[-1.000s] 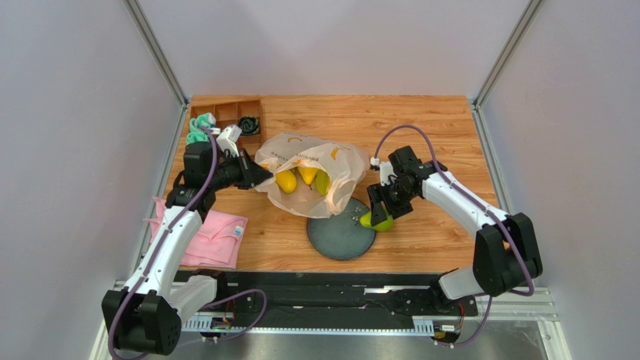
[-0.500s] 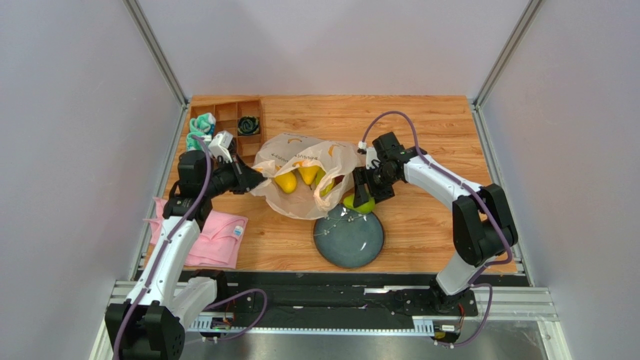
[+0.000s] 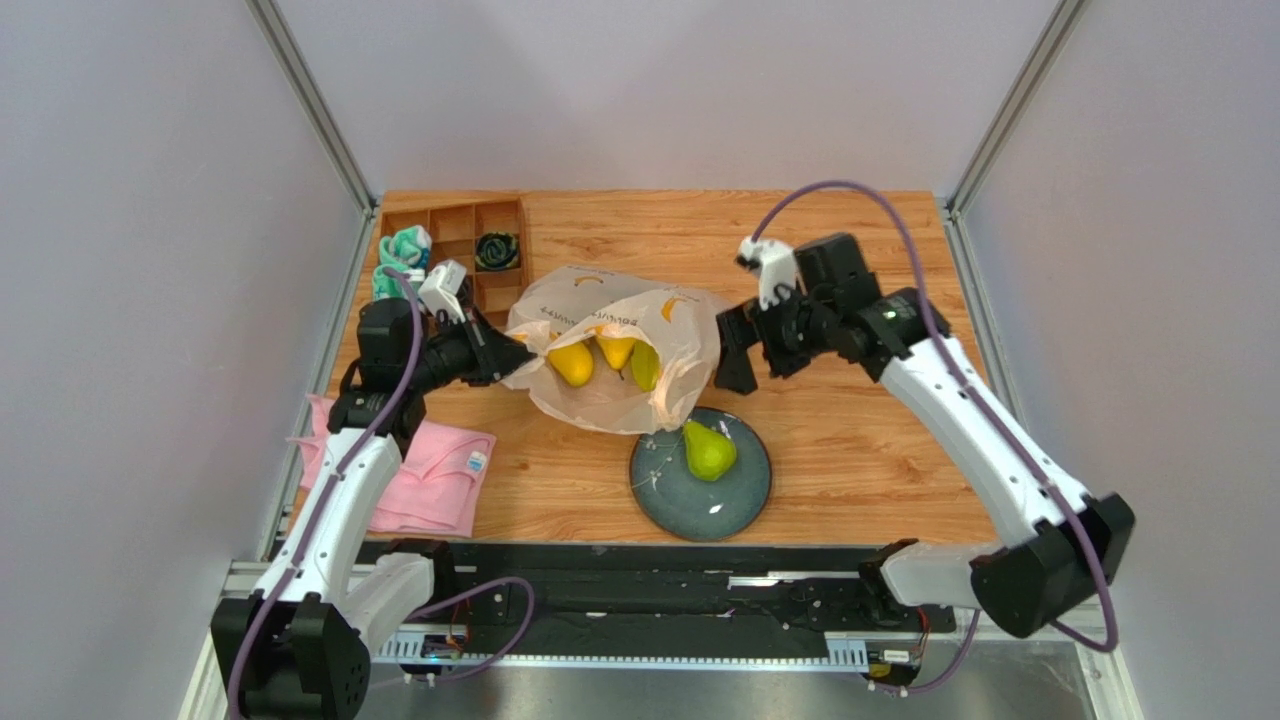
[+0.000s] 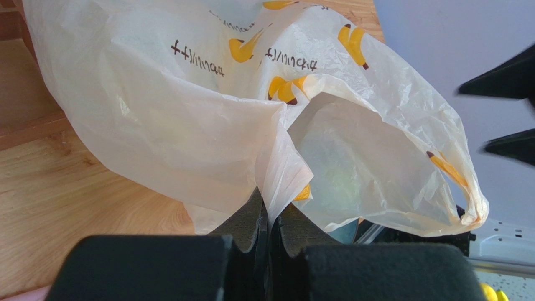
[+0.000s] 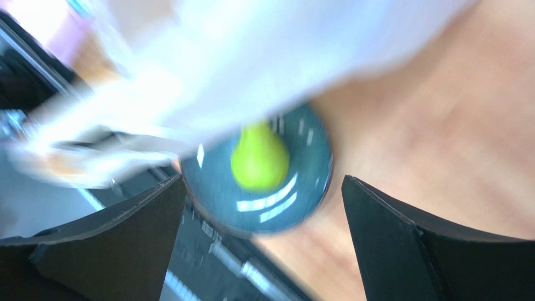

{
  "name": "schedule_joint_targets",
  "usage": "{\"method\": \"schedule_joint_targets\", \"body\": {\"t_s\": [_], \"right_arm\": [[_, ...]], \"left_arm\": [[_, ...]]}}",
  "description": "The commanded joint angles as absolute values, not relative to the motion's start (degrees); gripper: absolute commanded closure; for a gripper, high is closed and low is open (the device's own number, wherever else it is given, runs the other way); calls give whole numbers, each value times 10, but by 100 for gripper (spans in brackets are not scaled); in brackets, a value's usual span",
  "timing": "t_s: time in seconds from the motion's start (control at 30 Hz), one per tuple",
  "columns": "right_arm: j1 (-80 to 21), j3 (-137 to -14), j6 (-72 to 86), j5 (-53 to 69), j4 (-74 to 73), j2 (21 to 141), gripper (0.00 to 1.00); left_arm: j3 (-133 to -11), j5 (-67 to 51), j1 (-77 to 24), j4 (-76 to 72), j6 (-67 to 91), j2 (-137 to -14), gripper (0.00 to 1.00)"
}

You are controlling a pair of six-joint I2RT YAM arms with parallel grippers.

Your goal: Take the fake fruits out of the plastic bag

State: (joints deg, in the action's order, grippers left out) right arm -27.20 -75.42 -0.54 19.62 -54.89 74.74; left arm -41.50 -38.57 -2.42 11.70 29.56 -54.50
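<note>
The plastic bag (image 4: 207, 125) carries short lines of dark script-like lettering (image 4: 196, 58) beside its printed yellow bananas (image 4: 245, 47), but the letters cannot be made out.

There is one green pear (image 3: 708, 450) and one dark plate (image 3: 661, 495). One plastic bag (image 3: 601, 308) shows three fruits inside: two yellow fruits (image 3: 571, 363), one yellow-green fruit (image 3: 646, 365). Around them lie one pink cloth (image 3: 428, 480), one wooden tray (image 3: 451, 233), one teal sock (image 3: 394, 263), one black sock (image 3: 496, 251).

Right gripper (image 3: 733, 353) opened and drew back beside plastic bag (image 3: 601, 308); green pear (image 3: 708, 450), apparently released, now lies on plate (image 3: 661, 488).
</note>
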Motion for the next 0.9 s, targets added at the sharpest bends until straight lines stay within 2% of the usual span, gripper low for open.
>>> {"method": "schedule_joint_targets", "body": {"t_s": [0.0, 0.13, 0.37, 0.47, 0.63, 0.87], "right_arm": [[-293, -868, -82, 209, -475, 747, 2], [-348, -988, -101, 236, -448, 849, 15], [-417, -1001, -84, 265, -376, 970, 34], [-428, -988, -34, 246, -345, 1008, 37], [-434, -968, 33, 206, -309, 1057, 39], [-466, -994, 63, 122, -313, 1138, 31]], "left_arm": [[-437, -401, -19, 108, 287, -562, 94], [-485, -431, -19, 160, 246, -600, 94], [-553, -458, -16, 260, 136, -641, 94], [-565, -456, -3, 286, 109, -656, 94], [-584, -454, 11, 316, 94, -661, 94], [-541, -510, 11, 262, 208, -603, 100]]}}
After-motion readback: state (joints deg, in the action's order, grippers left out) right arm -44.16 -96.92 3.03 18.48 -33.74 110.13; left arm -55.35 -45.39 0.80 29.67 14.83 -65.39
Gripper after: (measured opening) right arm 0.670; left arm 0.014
